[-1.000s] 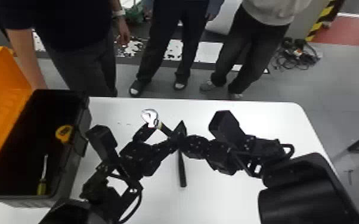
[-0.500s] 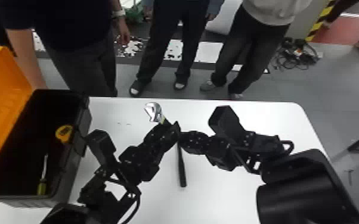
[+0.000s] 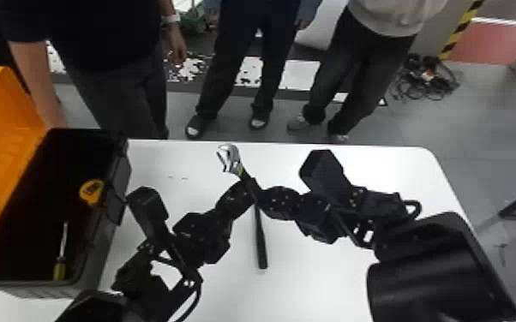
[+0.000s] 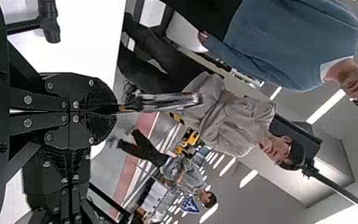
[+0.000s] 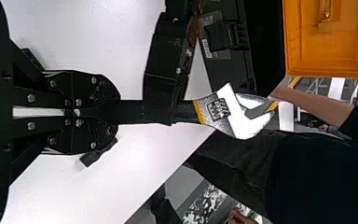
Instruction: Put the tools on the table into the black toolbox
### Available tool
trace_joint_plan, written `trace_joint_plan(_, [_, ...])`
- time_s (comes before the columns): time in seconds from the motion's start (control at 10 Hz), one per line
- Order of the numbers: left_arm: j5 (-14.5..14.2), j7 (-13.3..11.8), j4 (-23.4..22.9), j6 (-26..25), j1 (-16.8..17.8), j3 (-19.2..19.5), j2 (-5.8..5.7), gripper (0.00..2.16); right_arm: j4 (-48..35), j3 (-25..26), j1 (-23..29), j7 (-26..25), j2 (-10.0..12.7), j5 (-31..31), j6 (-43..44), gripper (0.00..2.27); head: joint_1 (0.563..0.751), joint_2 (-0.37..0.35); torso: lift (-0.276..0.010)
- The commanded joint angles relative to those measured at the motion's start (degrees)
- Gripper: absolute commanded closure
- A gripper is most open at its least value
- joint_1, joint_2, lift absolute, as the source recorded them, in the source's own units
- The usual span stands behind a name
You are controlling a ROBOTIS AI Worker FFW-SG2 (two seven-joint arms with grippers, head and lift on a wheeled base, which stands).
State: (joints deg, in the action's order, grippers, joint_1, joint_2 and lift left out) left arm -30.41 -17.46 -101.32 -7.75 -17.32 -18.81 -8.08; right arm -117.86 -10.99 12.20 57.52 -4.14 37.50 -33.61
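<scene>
Left gripper: pinched nearly closed (image 3: pixel 247 185), fingers on the wrench close behind its metal head.
Right gripper: also pinched nearly closed (image 3: pixel 261 199), on the wrench's black handle farther from the head.
Grippers together: close beside each other; in the right wrist view the left one crosses the handle.
Wrench: held by both grippers (image 3: pixel 229 159), its head near the table's far edge in the head view; height above the table hard to tell.
Wrench, hidden: much of its handle, behind the fingers.
Wrench, long axis: in line with the right gripper's fingers; in the head view it slants away from the robot and toward the left, head end farthest, open mouth outward.
Black-handled tool: on the table (image 3: pixel 261 252), handle end toward the robot; its far end is covered by the grippers, so its kind is unclear.
Table: white (image 3: pixel 313 278), its near part cut off.
Toolbox: black, at the left (image 3: pixel 120 180), orange lid open (image 3: pixel 8 158), partly cut off.
Inside toolbox: yellow tape measure (image 3: pixel 91 192) and screwdriver (image 3: pixel 59 269); dark interior hard to read.
Change: the wrench head has shifted slightly rightward since the previous head view; toolbox contents are unmoved.
</scene>
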Motion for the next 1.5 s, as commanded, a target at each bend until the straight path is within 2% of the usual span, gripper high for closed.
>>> trace_joint_plan(0.0, [0.35,-0.2,-0.02,-0.12,0.18,0.09,0.0,2.14,-0.09,0.0,0.1,-0.04,0.09,-0.32,-0.98,2.05,0.695,-0.097,-0.039])
trace_joint_plan(0.1, [0.26,-0.2,-0.02,-0.12,0.27,0.18,0.0,2.14,-0.27,-0.09,0.19,-0.39,0.18,-0.24,-1.86,1.64,0.695,-0.098,-0.039])
trace_joint_plan(0.3, [0.09,-0.2,-0.02,-0.12,0.27,0.44,-0.09,2.14,-0.62,-0.17,0.28,-0.83,0.18,-0.06,-3.61,0.34,0.695,-0.099,-0.039])
trace_joint_plan(0.4, [0.0,-0.2,-0.02,-0.12,0.27,0.53,-0.09,2.14,-0.71,-0.26,0.37,-1.27,0.27,0.03,-4.32,0.06,0.695,-0.099,-0.039])
trace_joint_plan(0.8, [0.0,-0.2,-0.19,0.05,0.27,1.32,-0.09,2.14,-4.05,0.97,2.3,-2.59,0.27,0.12,-10.12,0.05,0.695,-0.108,-0.039])
trace_joint_plan(1.0, [1.67,0.59,-0.72,0.4,0.35,2.55,-0.18,2.14,-6.51,3.87,4.85,-3.73,0.53,-2.08,-12.75,0.05,0.695,-0.124,-0.039])
trace_joint_plan(1.1, [2.99,0.85,-0.98,1.11,0.18,3.16,-0.44,2.14,-7.21,6.33,6.34,-4.7,0.97,-5.69,-13.81,0.05,0.695,-0.133,-0.039])
trace_joint_plan(1.2, [3.6,0.94,-1.25,1.81,-0.17,4.66,-0.44,2.14,-7.74,9.76,7.49,-4.87,1.85,-10.87,-15.04,0.05,0.695,-0.136,-0.039])
trace_joint_plan(1.4, [6.68,2.08,-2.22,5.15,-1.14,7.73,-0.88,2.14,-8.09,16.35,9.6,-5.75,3.17,-22.38,-15.04,0.06,0.695,-0.125,-0.039])
